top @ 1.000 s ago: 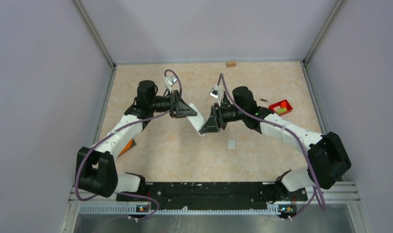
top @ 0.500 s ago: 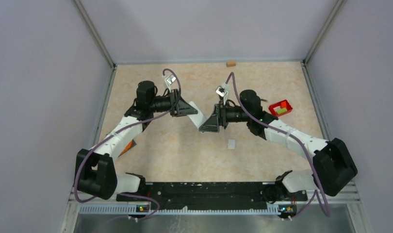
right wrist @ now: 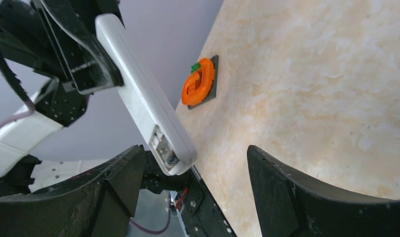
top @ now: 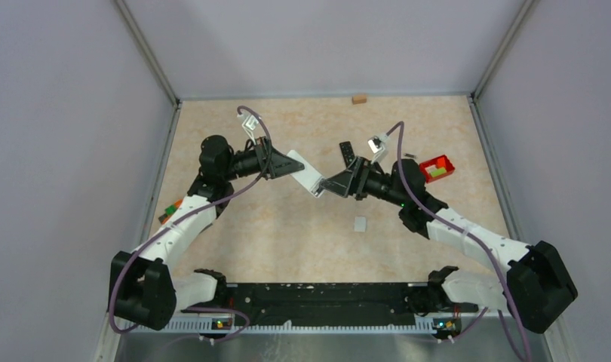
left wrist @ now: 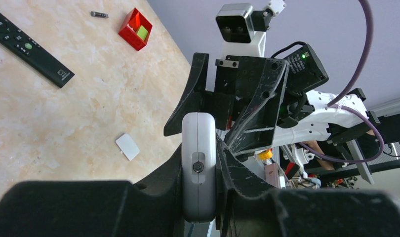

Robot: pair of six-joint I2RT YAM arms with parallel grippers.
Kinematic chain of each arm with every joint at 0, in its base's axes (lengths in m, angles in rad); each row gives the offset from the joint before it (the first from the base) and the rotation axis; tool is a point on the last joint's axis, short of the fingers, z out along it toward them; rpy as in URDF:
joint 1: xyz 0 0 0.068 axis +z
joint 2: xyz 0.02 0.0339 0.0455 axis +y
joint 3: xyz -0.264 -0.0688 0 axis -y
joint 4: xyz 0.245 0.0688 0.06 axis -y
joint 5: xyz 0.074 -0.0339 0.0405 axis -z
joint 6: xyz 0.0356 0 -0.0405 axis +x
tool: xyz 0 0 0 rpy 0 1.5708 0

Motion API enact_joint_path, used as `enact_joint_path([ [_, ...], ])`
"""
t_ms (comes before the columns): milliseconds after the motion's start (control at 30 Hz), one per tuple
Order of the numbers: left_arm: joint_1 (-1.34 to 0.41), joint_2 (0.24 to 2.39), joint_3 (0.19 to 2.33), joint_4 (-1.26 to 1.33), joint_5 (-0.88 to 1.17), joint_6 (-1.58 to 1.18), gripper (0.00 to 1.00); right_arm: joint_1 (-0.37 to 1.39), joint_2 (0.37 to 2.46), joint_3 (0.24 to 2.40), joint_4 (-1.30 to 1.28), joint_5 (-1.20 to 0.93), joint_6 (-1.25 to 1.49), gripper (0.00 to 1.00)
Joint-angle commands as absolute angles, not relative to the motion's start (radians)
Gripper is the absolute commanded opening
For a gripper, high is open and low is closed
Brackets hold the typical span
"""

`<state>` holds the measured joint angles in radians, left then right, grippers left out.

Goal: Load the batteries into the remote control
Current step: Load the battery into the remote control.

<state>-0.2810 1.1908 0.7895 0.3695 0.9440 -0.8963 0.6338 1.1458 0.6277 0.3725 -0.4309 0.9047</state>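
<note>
My left gripper (top: 290,166) is shut on a white remote control (top: 306,173), held above the table and slanting down to the right. In the left wrist view the remote (left wrist: 198,163) is clamped edge-on between the fingers. My right gripper (top: 327,185) stands open at the remote's lower end. In the right wrist view that end (right wrist: 166,148) shows an uncovered battery compartment close to the left finger (right wrist: 120,182), apart from the right one. One dark battery (top: 409,156) lies on the table left of the red tray, also seen as a battery (left wrist: 99,15) from the left wrist.
A black remote (top: 348,155) lies behind the right gripper. A red tray (top: 437,167) with yellow-green blocks sits at the right. A small white cover (top: 360,223) lies mid-table. An orange object (right wrist: 199,81) rests at the left edge, a wooden block (top: 357,98) at the back.
My right gripper has opened and drawn back to the right of the remote's end. The left arm has risen and lifted the remote with it. The black remote has come into view.
</note>
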Motion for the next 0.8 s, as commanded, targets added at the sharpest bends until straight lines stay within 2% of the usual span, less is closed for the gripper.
enact_joint_path([
  [0, -0.278, 1.152, 0.773, 0.486, 0.916, -0.904, 0.0, 0.627, 1.104, 0.66, 0.467, -0.344, 0.951, 0.76],
  [100, -0.278, 1.152, 0.771, 0.486, 0.91, -0.906, 0.0, 0.627, 1.119, 0.673, 0.456, -0.34, 0.957, 0.7],
  [367, -0.278, 1.153, 0.775, 0.49, 0.902, -0.915, 0.0, 0.627, 1.175, 0.686, 0.452, -0.386, 0.954, 0.42],
  [533, -0.278, 1.157, 0.776, 0.497, 0.899, -0.925, 0.0, 0.627, 1.186, 0.691, 0.431, -0.382, 0.935, 0.34],
  [700, -0.278, 1.146, 0.777, 0.484, 0.882, -0.916, 0.0, 0.627, 1.189, 0.71, 0.393, -0.369, 0.908, 0.11],
  [767, -0.278, 1.142, 0.777, 0.469, 0.865, -0.904, 0.0, 0.627, 1.187, 0.725, 0.373, -0.365, 0.898, 0.11],
])
